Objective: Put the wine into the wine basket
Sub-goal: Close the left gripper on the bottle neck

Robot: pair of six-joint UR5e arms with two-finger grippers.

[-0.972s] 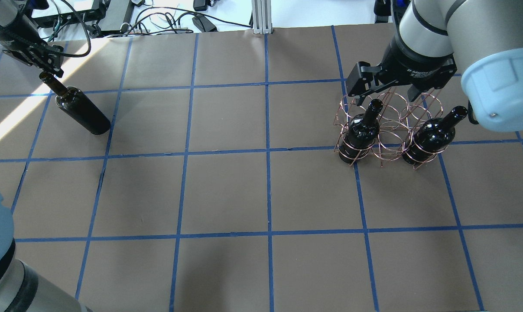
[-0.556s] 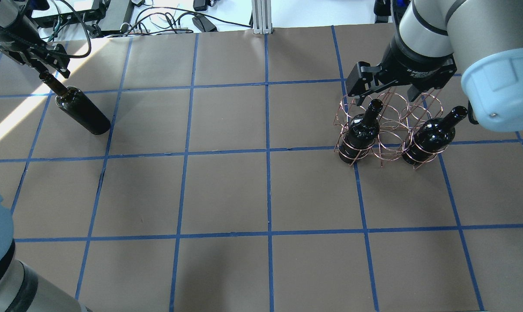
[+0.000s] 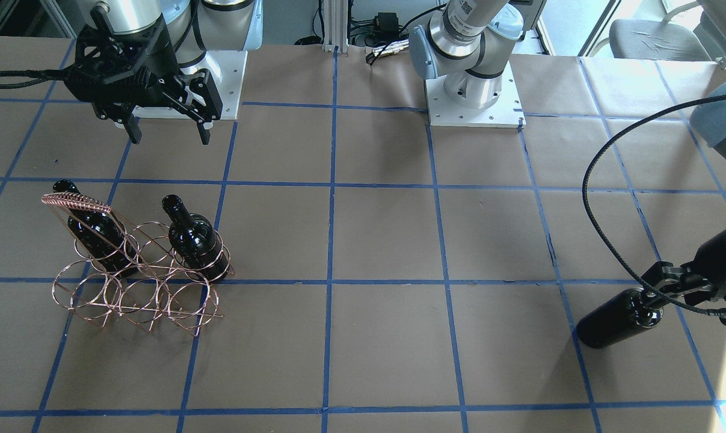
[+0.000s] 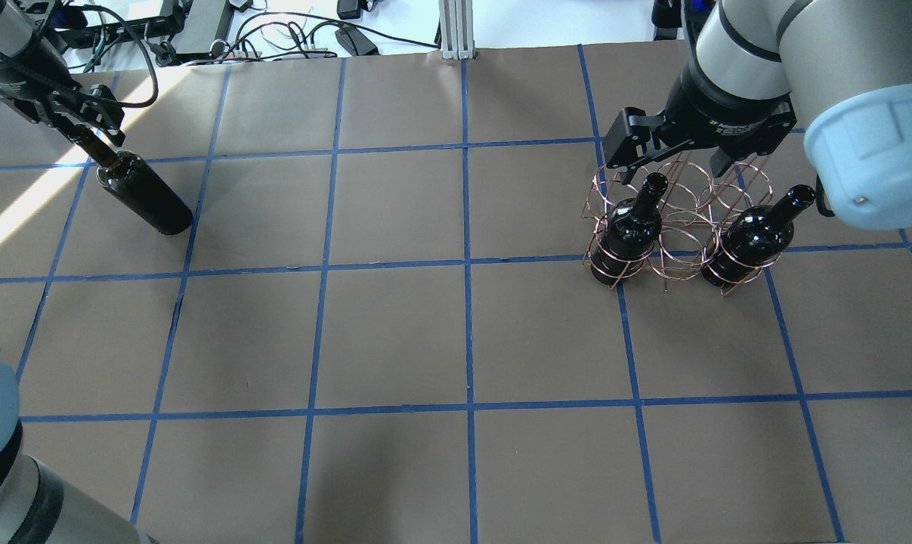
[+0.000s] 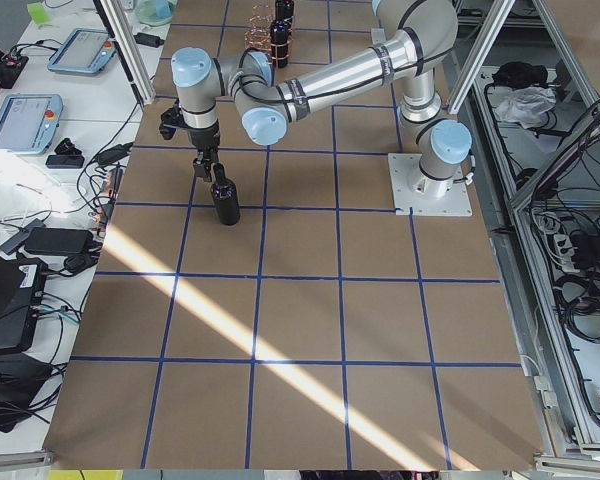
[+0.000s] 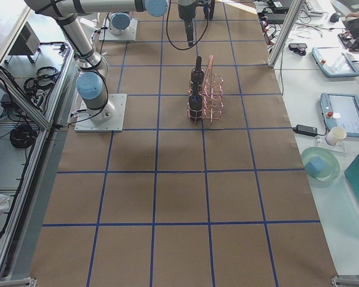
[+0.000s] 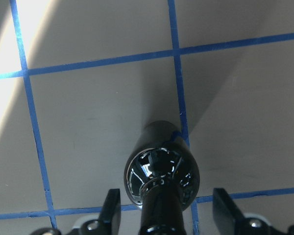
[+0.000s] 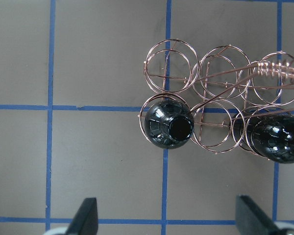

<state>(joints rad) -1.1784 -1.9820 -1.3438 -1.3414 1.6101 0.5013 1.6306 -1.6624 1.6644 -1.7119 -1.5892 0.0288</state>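
Observation:
A dark wine bottle (image 4: 144,195) stands on the table at the far left; it also shows in the front view (image 3: 615,320) and the left wrist view (image 7: 161,175). My left gripper (image 4: 87,134) is open around its slim neck, and its fingers (image 7: 111,208) stand apart from the glass on both sides. The copper wire wine basket (image 4: 681,221) stands at the right and holds two more bottles (image 4: 628,227) (image 4: 750,236) in its near row's end rings. My right gripper (image 4: 675,162) hangs open and empty above the basket (image 8: 215,88).
The basket's coil-wrapped handle (image 3: 74,203) rises beside the bottles. The basket's other rings hold nothing. Cables and electronics (image 4: 199,30) lie beyond the table's far edge. The robot bases (image 3: 474,99) sit at the near side.
My left gripper has opened wider over the bottle's neck. The right arm, basket and bottles have not moved.

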